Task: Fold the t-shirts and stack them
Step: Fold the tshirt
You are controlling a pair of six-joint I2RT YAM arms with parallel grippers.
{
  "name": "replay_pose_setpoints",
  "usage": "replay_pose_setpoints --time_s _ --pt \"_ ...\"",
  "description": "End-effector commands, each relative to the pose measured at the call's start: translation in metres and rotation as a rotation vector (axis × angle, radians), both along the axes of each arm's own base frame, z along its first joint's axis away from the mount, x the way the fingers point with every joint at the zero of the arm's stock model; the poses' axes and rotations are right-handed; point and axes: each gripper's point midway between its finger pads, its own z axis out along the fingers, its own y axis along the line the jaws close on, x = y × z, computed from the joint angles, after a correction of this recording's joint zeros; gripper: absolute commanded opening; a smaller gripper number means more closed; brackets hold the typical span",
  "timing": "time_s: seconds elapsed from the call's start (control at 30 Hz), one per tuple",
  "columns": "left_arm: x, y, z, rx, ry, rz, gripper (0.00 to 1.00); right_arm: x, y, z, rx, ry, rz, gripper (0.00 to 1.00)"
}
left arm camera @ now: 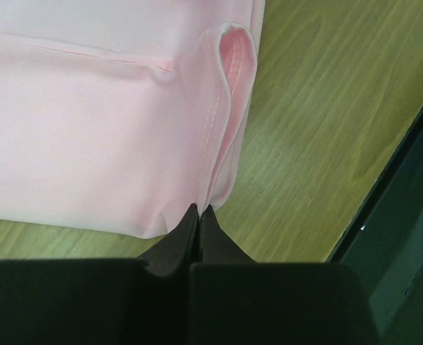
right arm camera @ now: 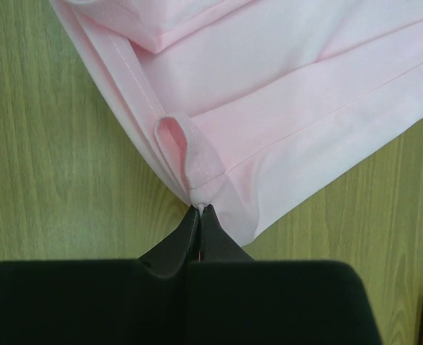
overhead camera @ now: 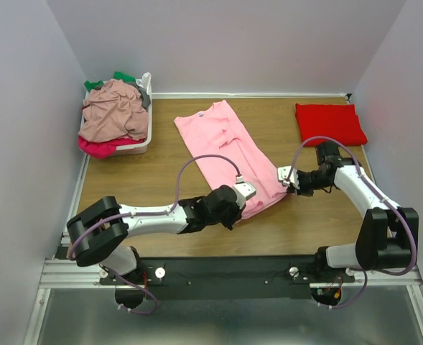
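I am looking down at a wooden bench [overhead camera: 146,180] with both arms reaching in from its near edge.

A light pink t-shirt [overhead camera: 225,147] lies flat near the middle of the bench, folded lengthwise into a narrow strip. Its long axis runs on a diagonal. The neck end points toward the far left and the hem end toward the near right. Any label on it is too small for me to read from above.

The left gripper [left arm camera: 199,213] is clenched, its fingertips pinching the hem corner nearer the near edge. In the left wrist view a small loop of doubled hem stands up just beyond the tips. The right gripper [right arm camera: 199,210] is also clenched, gripping the hem corner that lies toward the right edge. There too a loop of stitched hem rises just past the tips. The two grippers sit near each other, with the hem between them.

A red t-shirt [overhead camera: 331,122] lies folded into a neat rectangle at the far right corner, well apart from the pink one.

A white basket [overhead camera: 145,142] stands at the far left corner. A crumpled dusty rose t-shirt [overhead camera: 114,111] is heaped on top of it. A magenta garment [overhead camera: 100,148] shows at its near side and a green garment [overhead camera: 125,76] at its far side.
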Motion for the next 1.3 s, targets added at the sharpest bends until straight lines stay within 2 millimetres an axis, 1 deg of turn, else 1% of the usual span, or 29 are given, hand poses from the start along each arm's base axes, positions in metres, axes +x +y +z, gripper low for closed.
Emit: replay_pose_setpoints --time_s 0.0,0.17,0.23,0.27,0.3,0.37,0.4,0.5,0.53,0.57,0.6,0.63,0.67,0.7,0.77,0.8,0.83,0.87,0.9,0.93,0.97,1.0,1.03,1.07,1.1,1.13,1.2,1.23,1.27 --pt "0.001 0.001 0.008 -0.045 0.002 -0.036 0.00 0.012 0.013 0.013 0.046 0.026 -0.029 0.00" --pt "0.014 0.007 0.011 -0.061 0.002 -0.005 0.00 0.036 0.023 0.024 0.059 0.014 -0.086 0.00" --pt "0.019 0.008 0.015 -0.081 0.001 0.002 0.00 0.046 0.028 0.024 0.057 0.017 -0.095 0.01" --pt "0.028 0.012 0.017 -0.091 -0.004 0.025 0.00 0.049 0.030 0.024 0.059 0.029 -0.115 0.00" --pt "0.031 0.013 0.019 -0.100 0.000 0.030 0.00 0.057 0.032 0.030 0.061 0.014 -0.123 0.00" --pt "0.040 0.017 0.022 -0.109 -0.005 0.053 0.00 0.069 0.037 0.028 0.056 0.017 -0.148 0.01" --pt "0.049 0.020 0.025 -0.117 -0.009 0.073 0.00 0.078 0.040 0.033 0.059 0.001 -0.154 0.00" --pt "0.069 0.030 0.031 -0.125 -0.022 0.116 0.00 0.095 0.048 0.027 0.051 0.013 -0.185 0.01" --pt "0.076 0.032 0.034 -0.128 -0.032 0.123 0.00 0.106 0.052 0.034 0.050 -0.015 -0.188 0.00" --pt "0.080 0.034 0.036 -0.130 -0.034 0.132 0.00 0.111 0.055 0.034 0.048 -0.017 -0.191 0.01" --pt "0.085 0.038 0.037 -0.131 -0.037 0.143 0.00 0.116 0.057 0.027 0.048 0.005 -0.207 0.01" --pt "0.097 0.045 0.039 -0.130 -0.044 0.172 0.00 0.128 0.061 0.035 0.054 -0.026 -0.211 0.00" --pt "0.103 0.049 0.040 -0.134 -0.046 0.184 0.00 0.133 0.064 0.027 0.052 0.000 -0.226 0.00" --pt "0.116 0.057 0.044 -0.139 -0.054 0.218 0.00 0.141 0.065 0.027 0.052 -0.008 -0.237 0.00" --pt "0.129 0.064 0.044 -0.138 -0.059 0.233 0.00 0.158 0.070 0.025 0.057 -0.001 -0.265 0.01" --pt "0.134 0.067 0.044 -0.136 -0.057 0.241 0.00 0.163 0.071 0.032 0.066 -0.015 -0.274 0.01" --pt "0.149 0.074 0.045 -0.134 -0.063 0.269 0.00 0.170 0.074 0.025 0.068 -0.003 -0.280 0.00" --pt "0.155 0.075 0.046 -0.133 -0.070 0.268 0.00 0.179 0.077 0.031 0.082 -0.009 -0.300 0.01" --pt "0.161 0.078 0.045 -0.126 -0.068 0.275 0.00 0.185 0.079 0.031 0.090 -0.008 -0.307 0.01" --pt "0.171 0.078 0.053 -0.137 -0.083 0.282 0.00 0.190 0.082 0.025 0.091 -0.001 -0.313 0.00" --pt "0.181 0.085 0.048 -0.126 -0.077 0.302 0.00 0.195 0.086 0.023 0.097 0.009 -0.327 0.00" --pt "0.190 0.084 0.054 -0.134 -0.087 0.304 0.00 0.205 0.089 0.032 0.111 -0.012 -0.334 0.00" --pt "0.195 0.086 0.053 -0.132 -0.086 0.307 0.00 0.211 0.093 0.022 0.107 0.002 -0.342 0.01" --pt "0.201 0.088 0.046 -0.123 -0.073 0.316 0.00 0.217 0.095 0.022 0.112 0.001 -0.352 0.00" --pt "0.208 0.093 0.045 -0.119 -0.073 0.331 0.00 0.221 0.098 0.022 0.121 0.015 -0.373 0.01" --pt "0.214 0.094 0.047 -0.120 -0.075 0.336 0.00 0.231 0.102 0.027 0.130 0.002 -0.381 0.00" --pt "0.221 0.098 0.041 -0.107 -0.062 0.350 0.00 0.236 0.109 0.013 0.126 0.031 -0.392 0.00" --pt "0.227 0.103 0.039 -0.101 -0.060 0.367 0.00 0.243 0.114 0.018 0.131 0.012 -0.389 0.00" --pt "0.230 0.105 0.039 -0.101 -0.062 0.377 0.00 0.245 0.117 0.007 0.123 0.032 -0.395 0.00"
